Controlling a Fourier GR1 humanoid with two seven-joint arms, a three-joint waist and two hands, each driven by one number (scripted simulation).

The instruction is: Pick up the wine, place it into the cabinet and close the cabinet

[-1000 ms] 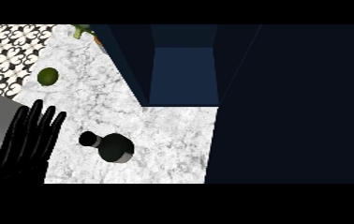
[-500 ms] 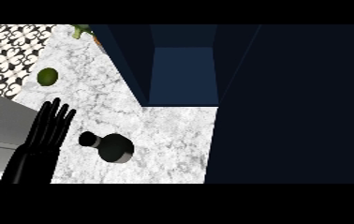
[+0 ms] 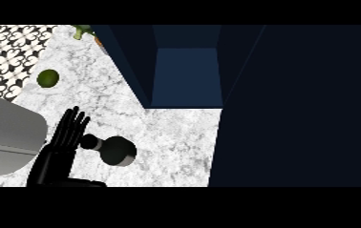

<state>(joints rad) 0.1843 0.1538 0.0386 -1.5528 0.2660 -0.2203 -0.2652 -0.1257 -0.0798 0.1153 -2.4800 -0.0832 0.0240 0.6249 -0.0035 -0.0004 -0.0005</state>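
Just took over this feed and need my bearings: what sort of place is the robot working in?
Most likely a kitchen: a white marble counter, an open dark blue cabinet and a patterned tile floor. A dark wine bottle stands beside the left hand.

One dark wine bottle (image 3: 112,150) stands on the marble counter (image 3: 176,131). One small green round fruit (image 3: 48,78) lies far left. One open navy cabinet (image 3: 187,74) sits at the far side. One black hand (image 3: 58,148) shows near left.
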